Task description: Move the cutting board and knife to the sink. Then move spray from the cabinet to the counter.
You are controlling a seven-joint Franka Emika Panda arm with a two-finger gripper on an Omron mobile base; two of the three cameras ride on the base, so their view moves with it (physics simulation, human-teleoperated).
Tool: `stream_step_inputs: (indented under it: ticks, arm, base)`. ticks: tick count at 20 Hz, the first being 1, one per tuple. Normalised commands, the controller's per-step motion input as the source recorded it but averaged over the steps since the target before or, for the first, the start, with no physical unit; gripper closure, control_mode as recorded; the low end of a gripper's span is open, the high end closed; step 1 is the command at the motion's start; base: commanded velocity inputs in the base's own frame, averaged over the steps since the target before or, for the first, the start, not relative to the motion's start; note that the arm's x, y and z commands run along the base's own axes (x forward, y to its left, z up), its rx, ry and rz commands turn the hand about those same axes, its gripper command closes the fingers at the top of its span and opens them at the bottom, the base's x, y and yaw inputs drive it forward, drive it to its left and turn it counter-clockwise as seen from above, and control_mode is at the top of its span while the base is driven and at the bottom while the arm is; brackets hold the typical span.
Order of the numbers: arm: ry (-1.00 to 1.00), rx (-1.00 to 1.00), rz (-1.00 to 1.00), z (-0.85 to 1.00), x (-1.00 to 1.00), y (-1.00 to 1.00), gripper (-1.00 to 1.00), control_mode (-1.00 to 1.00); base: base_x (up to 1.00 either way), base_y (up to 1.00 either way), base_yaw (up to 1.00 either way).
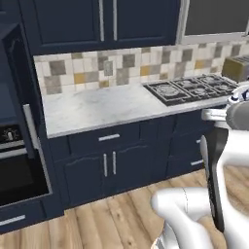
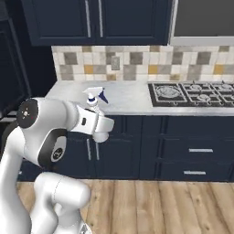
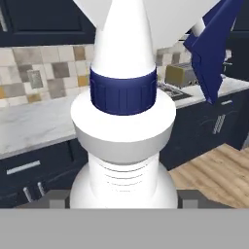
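Observation:
My gripper (image 3: 124, 200) is shut on the spray (image 3: 124, 131), a white bottle with a navy collar and a navy trigger, and it holds the bottle upright by its lower body. From the right base view the spray (image 2: 95, 97) sticks up out of the hand in front of the counter (image 2: 125, 99), in the air above the floor. The white marble counter (image 1: 97, 109) spans navy drawers. The tall navy cabinet (image 1: 14, 146) with its oven stands at the far left. The cutting board, knife and sink are out of view.
A black gas hob (image 1: 194, 87) is set into the counter on the right, with a toaster (image 1: 237, 68) behind it. Navy wall cupboards (image 1: 102, 19) hang above the tiled backsplash. The wooden floor (image 2: 160, 205) lies open in front of the drawers.

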Motion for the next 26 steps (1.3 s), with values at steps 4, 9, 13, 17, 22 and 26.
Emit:
stream_step_inputs:
  ticks: [4, 9, 13, 17, 22, 26]
  arm:
    - [0.00, 0.00, 0.00, 0.00, 0.00, 0.00, 1.00, 1.00]
    - [0.00, 0.00, 0.00, 0.00, 0.00, 0.00, 1.00, 1.00]
    - [0.00, 0.00, 0.00, 0.00, 0.00, 0.00, 1.00, 1.00]
    - [0.00, 0.00, 0.00, 0.00, 0.00, 0.00, 1.00, 1.00]
    - [0.00, 0.00, 0.00, 0.00, 0.00, 0.00, 1.00, 1.00]
    - [0.00, 0.00, 0.00, 0.00, 0.00, 0.00, 1.00, 1.00]
  base:
    - [0.53, 0.09, 0.72]
    - [0.50, 0.00, 0.61]
    - [0.65, 0.03, 0.25]
    - [0.78, -0.14, 0.02]
    - [0.64, -0.10, 0.00]
    - [0.33, 0.00, 0.00]
